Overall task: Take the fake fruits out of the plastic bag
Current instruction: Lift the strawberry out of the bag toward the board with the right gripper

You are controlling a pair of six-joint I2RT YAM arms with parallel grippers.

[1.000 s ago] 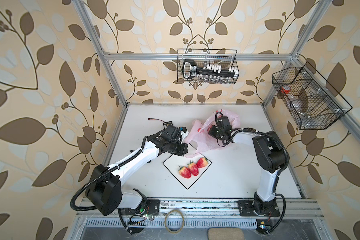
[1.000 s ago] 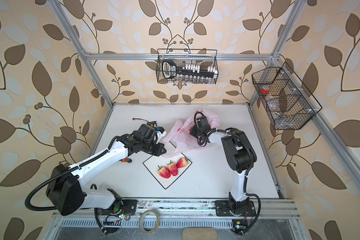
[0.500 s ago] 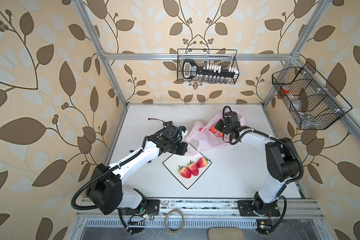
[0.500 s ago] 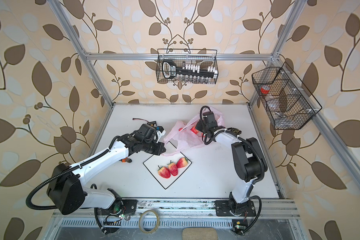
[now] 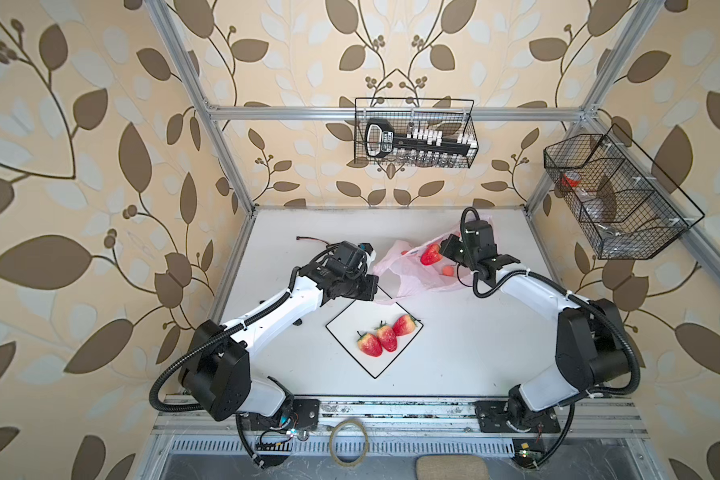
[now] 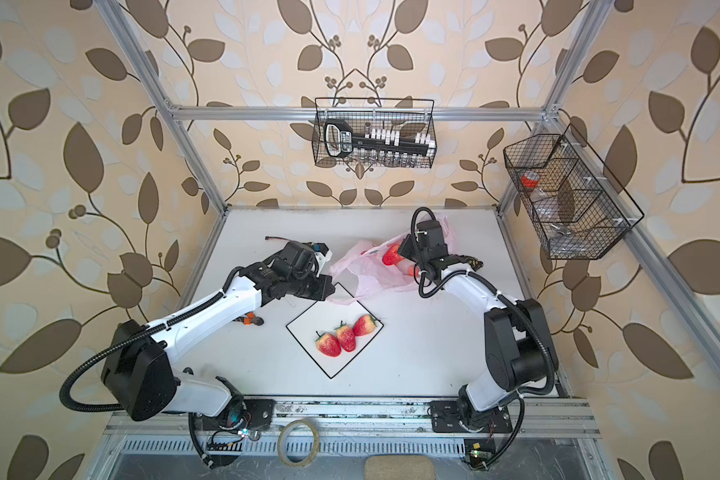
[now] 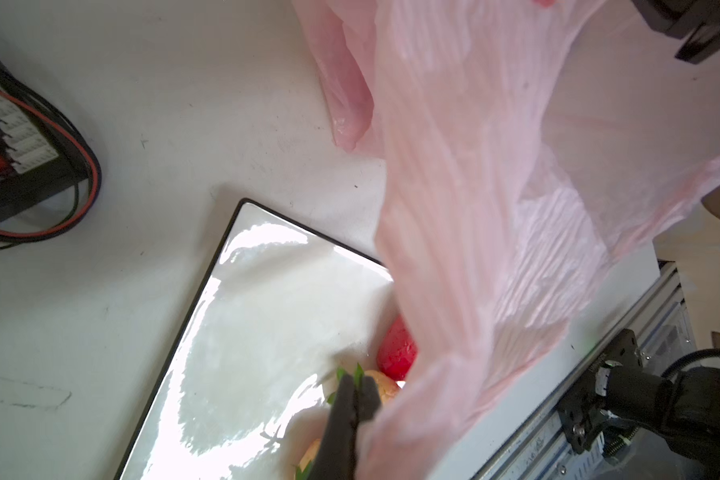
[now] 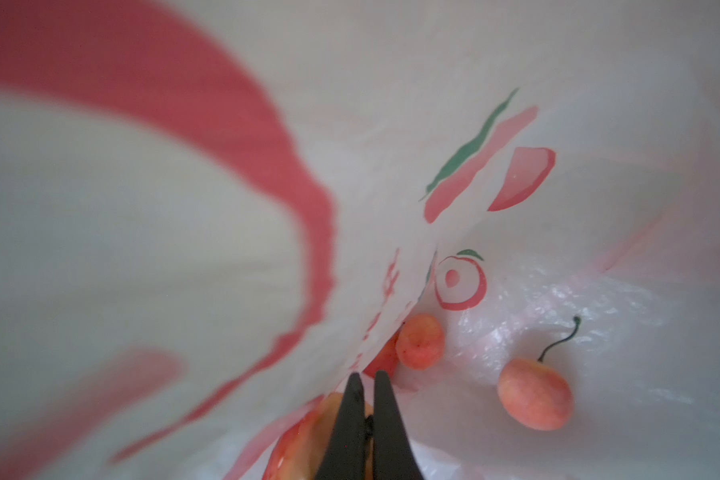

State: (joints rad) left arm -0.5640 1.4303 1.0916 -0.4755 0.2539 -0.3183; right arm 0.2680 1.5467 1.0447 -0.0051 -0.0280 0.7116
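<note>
The pink plastic bag (image 5: 408, 279) (image 6: 371, 276) lies behind the white black-rimmed plate (image 5: 350, 320) (image 6: 308, 326). My left gripper (image 5: 376, 289) (image 7: 356, 401) is shut on the bag's near edge, over the plate's back corner. My right gripper (image 5: 439, 251) (image 8: 366, 386) is at the bag's mouth, shut on the top of a fake strawberry (image 5: 430, 254) (image 6: 391, 254) that hangs under its fingers. Two small pinkish-orange balls (image 8: 420, 341) (image 8: 535, 395) rest inside the bag. Three fake strawberries (image 5: 387, 337) (image 6: 346, 337) lie in a row on the plate.
Wire baskets hang on the back wall (image 5: 414, 133) and the right wall (image 5: 616, 199). A red-black cable (image 5: 308, 240) lies at the back left. Orange-handled pliers (image 6: 250, 319) lie under my left arm. A tape roll (image 5: 348, 440) sits on the front rail.
My right gripper has pulled back and to the right, and the strawberry it holds now shows at the bag's mouth. The left gripper has kept its hold and place.
</note>
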